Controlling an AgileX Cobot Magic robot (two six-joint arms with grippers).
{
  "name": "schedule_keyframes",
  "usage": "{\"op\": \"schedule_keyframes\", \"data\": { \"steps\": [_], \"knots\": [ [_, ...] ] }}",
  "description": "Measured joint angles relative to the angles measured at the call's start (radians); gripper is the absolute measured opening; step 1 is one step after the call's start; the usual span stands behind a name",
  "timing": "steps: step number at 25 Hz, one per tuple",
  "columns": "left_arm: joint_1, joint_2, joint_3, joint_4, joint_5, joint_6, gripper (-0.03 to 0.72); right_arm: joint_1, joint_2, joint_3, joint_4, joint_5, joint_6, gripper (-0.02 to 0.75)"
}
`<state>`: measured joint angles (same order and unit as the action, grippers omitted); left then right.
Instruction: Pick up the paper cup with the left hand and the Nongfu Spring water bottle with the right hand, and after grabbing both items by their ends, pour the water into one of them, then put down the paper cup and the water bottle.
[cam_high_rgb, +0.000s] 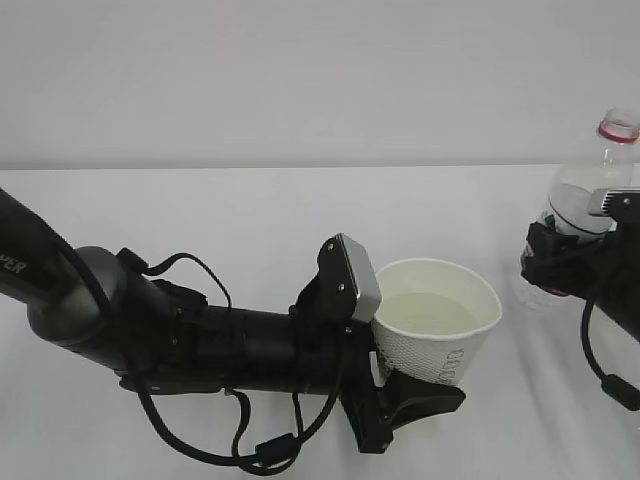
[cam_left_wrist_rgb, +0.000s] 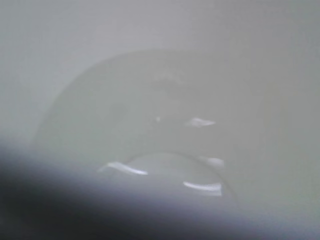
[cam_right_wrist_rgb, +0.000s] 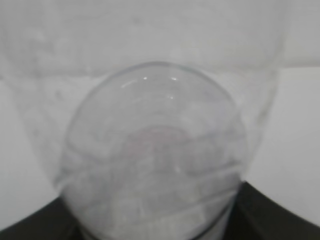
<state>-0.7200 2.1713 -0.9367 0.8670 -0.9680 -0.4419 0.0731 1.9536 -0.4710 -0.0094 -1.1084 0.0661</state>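
The white paper cup (cam_high_rgb: 440, 335) stands upright in the middle of the exterior view, with water (cam_high_rgb: 430, 312) inside it. My left gripper (cam_high_rgb: 405, 350) is shut on its side, one black finger (cam_high_rgb: 425, 397) wrapping under the front. Whether the cup's base touches the table I cannot tell. In the left wrist view the cup (cam_left_wrist_rgb: 150, 110) is a pale blur. At the right edge the clear Nongfu Spring water bottle (cam_high_rgb: 592, 185) stands upright with its red neck ring on top and my right gripper (cam_high_rgb: 570, 255) shut on it. The bottle (cam_right_wrist_rgb: 155, 150) fills the right wrist view between dark fingers (cam_right_wrist_rgb: 280, 215).
The white table (cam_high_rgb: 250, 210) runs back to a plain pale wall. My left arm with its looped cables (cam_high_rgb: 180, 340) lies low across the front left. The right arm's cable (cam_high_rgb: 600, 365) hangs at the right edge.
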Motion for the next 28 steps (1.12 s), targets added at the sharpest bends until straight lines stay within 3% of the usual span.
{"op": "schedule_keyframes", "data": {
  "steps": [8, 21, 28],
  "knots": [
    [0.0, 0.0, 0.0, 0.0, 0.0, 0.0, 0.508, 0.0, 0.0, 0.021, 0.0, 0.0, 0.0, 0.407],
    [0.0, 0.0, 0.0, 0.0, 0.0, 0.0, 0.508, 0.0, 0.0, 0.021, 0.0, -0.016, 0.0, 0.591],
    [0.0, 0.0, 0.0, 0.0, 0.0, 0.0, 0.508, 0.0, 0.0, 0.021, -0.002, -0.026, 0.012, 0.612]
  ]
}}
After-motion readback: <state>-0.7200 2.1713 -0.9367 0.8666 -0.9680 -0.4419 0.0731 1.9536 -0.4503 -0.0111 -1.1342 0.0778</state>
